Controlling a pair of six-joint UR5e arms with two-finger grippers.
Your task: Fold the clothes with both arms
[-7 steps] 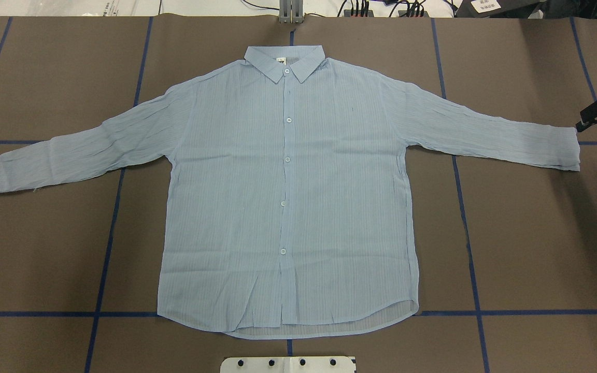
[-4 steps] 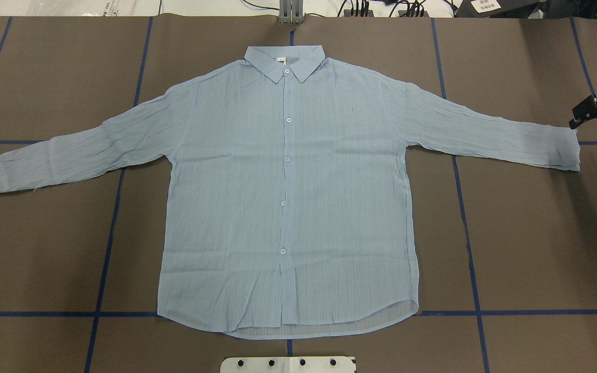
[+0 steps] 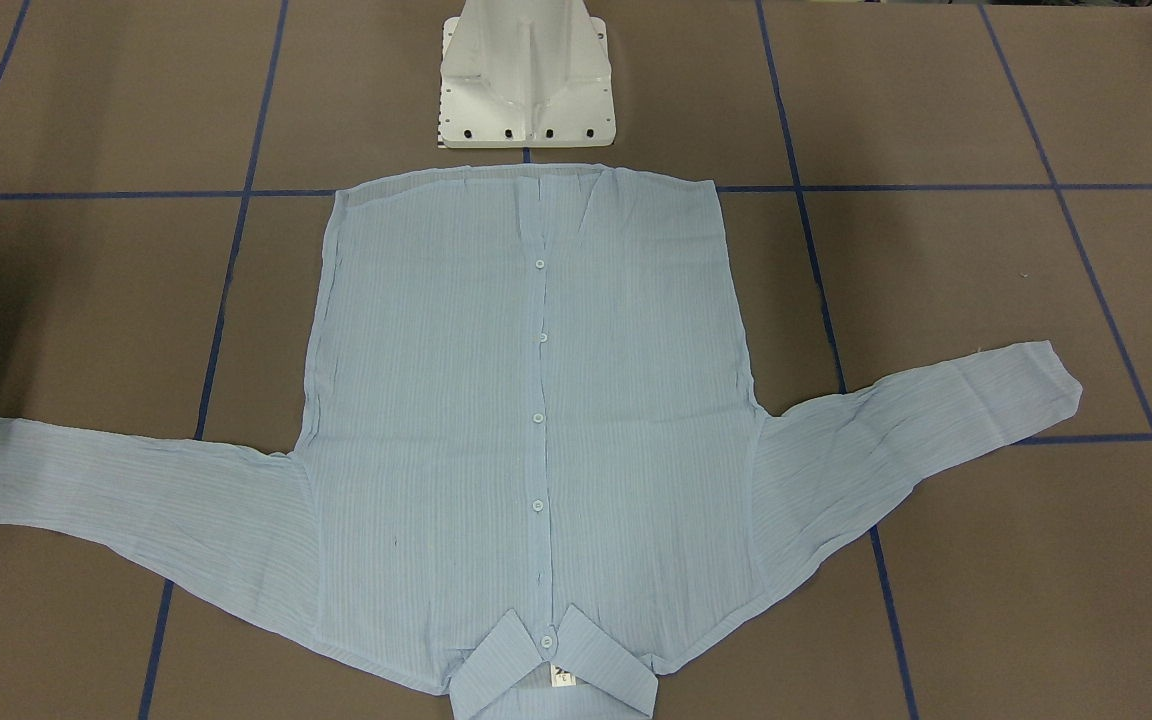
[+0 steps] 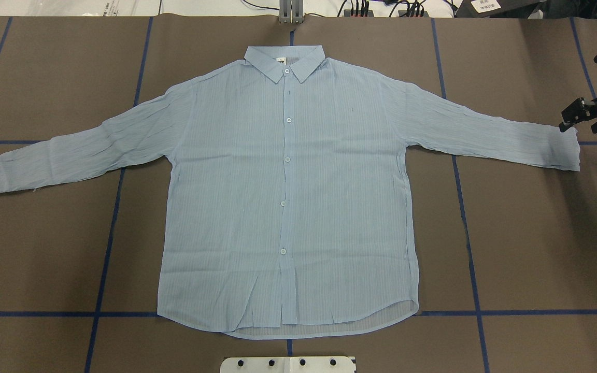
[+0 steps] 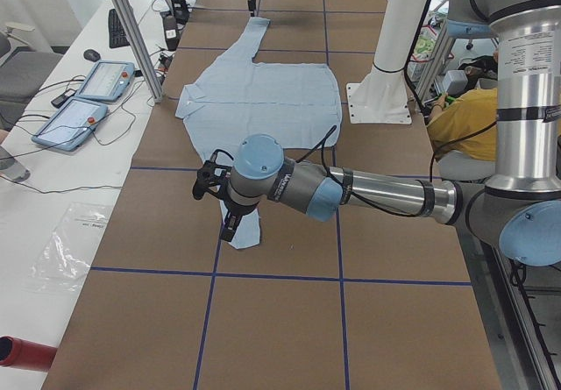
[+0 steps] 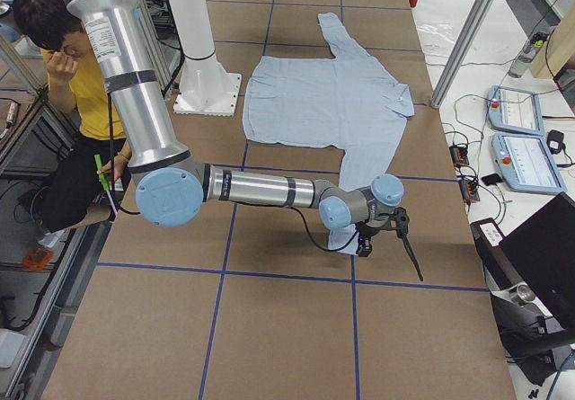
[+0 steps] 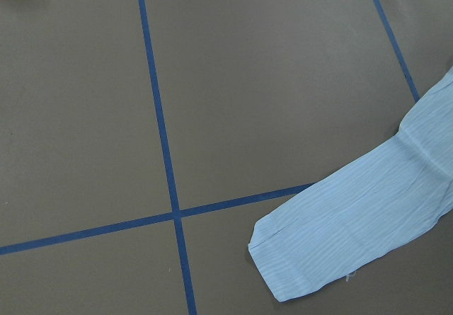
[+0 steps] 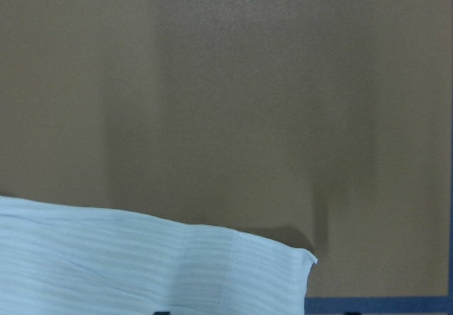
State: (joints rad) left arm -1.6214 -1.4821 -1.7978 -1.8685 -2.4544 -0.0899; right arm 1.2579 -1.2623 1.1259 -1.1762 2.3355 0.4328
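The right end effector is sliding in from the side of the bench toward the shirt. A second ago it was sitting farther out. Now its two black fingers are hanging right at the top corner of the right cuff. The fingers are standing apart and are holding nothing. I cannot tell if they are touching the cloth yet.

The left end effector is showing only in the side view, hanging over the left cuff. Its fingers are apart.

The shirt is not moving at all. It is lying flat on the bench with its buttons up and both sleeves reaching out to the sides. Its collar is pointing away from the robot, and its bottom edge is lying near the white base.

So no folding is happening yet. I think the arms are getting ready to pinch the two cuffs, so they can lift the sleeves and lay them over the middle.
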